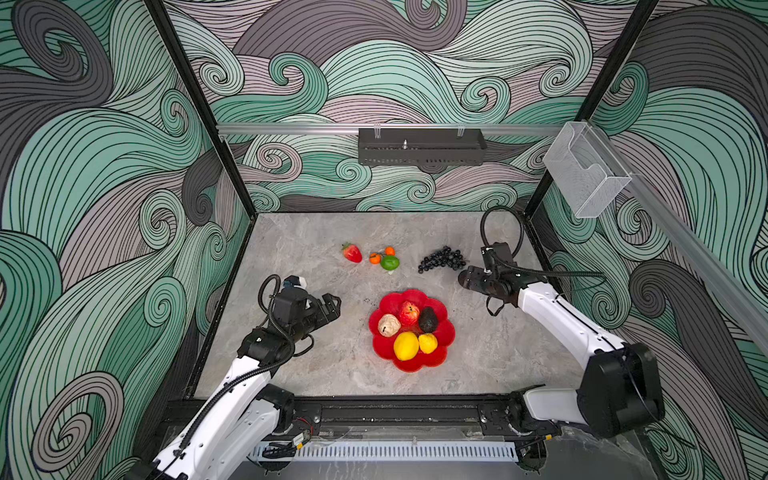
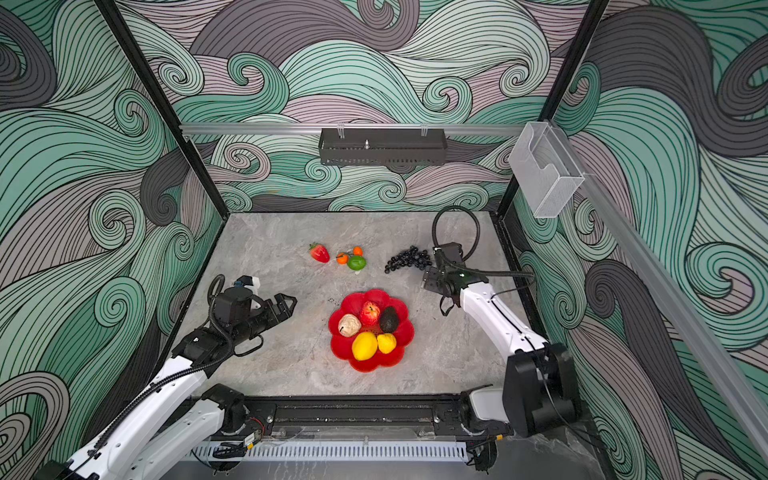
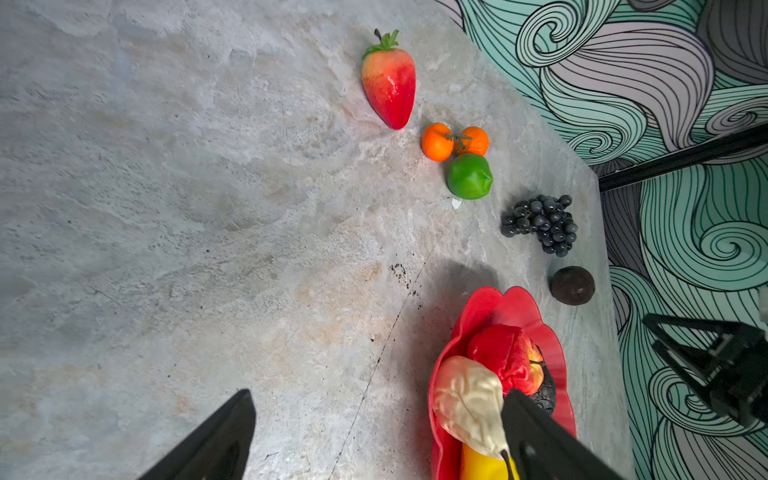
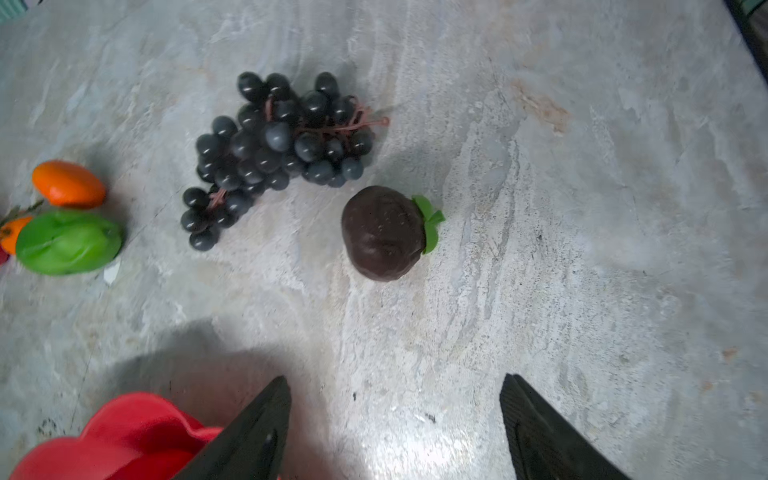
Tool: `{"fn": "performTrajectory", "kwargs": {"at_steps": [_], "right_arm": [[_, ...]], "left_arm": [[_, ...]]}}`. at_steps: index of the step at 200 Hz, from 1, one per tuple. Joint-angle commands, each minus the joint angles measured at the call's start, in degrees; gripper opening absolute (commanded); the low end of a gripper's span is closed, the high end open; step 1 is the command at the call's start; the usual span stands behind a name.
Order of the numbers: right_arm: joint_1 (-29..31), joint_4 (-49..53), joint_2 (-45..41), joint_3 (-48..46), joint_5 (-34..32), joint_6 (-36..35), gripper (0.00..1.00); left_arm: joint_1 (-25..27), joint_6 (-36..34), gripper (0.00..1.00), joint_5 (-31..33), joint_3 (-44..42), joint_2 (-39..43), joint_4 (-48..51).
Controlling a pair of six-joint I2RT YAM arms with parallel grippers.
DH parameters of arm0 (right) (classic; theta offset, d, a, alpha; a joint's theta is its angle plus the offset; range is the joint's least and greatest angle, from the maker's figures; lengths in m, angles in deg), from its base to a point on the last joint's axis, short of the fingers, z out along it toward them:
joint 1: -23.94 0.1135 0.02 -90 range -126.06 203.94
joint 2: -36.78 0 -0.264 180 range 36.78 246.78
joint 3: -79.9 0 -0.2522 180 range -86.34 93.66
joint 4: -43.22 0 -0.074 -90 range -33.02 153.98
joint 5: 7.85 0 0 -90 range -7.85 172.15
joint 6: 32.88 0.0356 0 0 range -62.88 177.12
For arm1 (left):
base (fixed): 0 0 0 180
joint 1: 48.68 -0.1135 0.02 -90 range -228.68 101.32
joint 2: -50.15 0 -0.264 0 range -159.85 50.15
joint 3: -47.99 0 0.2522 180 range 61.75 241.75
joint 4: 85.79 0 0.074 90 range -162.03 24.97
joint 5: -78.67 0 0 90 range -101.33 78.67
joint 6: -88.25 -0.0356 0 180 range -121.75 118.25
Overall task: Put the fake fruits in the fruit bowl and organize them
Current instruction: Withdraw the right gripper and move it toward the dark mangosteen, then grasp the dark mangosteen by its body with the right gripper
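Now the right claw hangs spread wide and empty above the counter. The dark brown fruit lies a little ahead of its fingers, and the grape bunch lies just beside that fruit.

I think the main risk is here. If the claw comes down off centre, one finger may push the round fruit so that it rolls, or it may hook the thin grape stems and drag the bunch. The fruit looks smooth, so a pinch away from its middle may squeeze it out.

The fruit bowl already holds five fruits. One more, dropped from high, may bounce or knock the lemon over the low rim.

The left claw, also spread and empty, stands close beside the bowl, so a careless sweep may shift it. The strawberry, two oranges and lime lie on the counter behind the bowl.
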Motion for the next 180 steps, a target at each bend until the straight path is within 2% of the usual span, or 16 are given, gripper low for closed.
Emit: {"fn": "performTrajectory", "kwargs": {"at_steps": [1, 19, 56, 112, 157, 180], "right_arm": [[-3.91, -4.97, 3.52, 0.03, 8.52, 6.42, 0.90], [-5.54, -8.84, 5.82, -0.45, 11.59, 11.47, 0.99], [-5.88, -12.69, 10.49, 0.18, 12.58, 19.53, 0.99], [-6.08, -19.52, 15.77, -1.12, 13.48, 32.66, 0.95], [-6.08, -25.01, 19.50, -2.35, 12.06, 39.30, 0.87], [-6.07, -26.28, 21.18, -2.52, 12.78, 41.01, 0.86]], "left_arm": [[-0.34, -3.42, 0.95, 2.39, -0.89, 2.57, 2.57], [-0.34, -4.27, 0.95, 2.57, -1.44, 3.74, 2.73], [-0.33, -4.68, 0.95, 2.66, -2.17, 3.54, 2.92], [-0.35, -5.02, 0.95, 3.10, -2.62, 3.64, 2.93], [-0.35, -5.11, 0.95, 2.57, -2.88, 3.83, 2.74], [-0.35, -5.21, 0.95, 2.68, -2.88, 3.78, 2.92]]}}
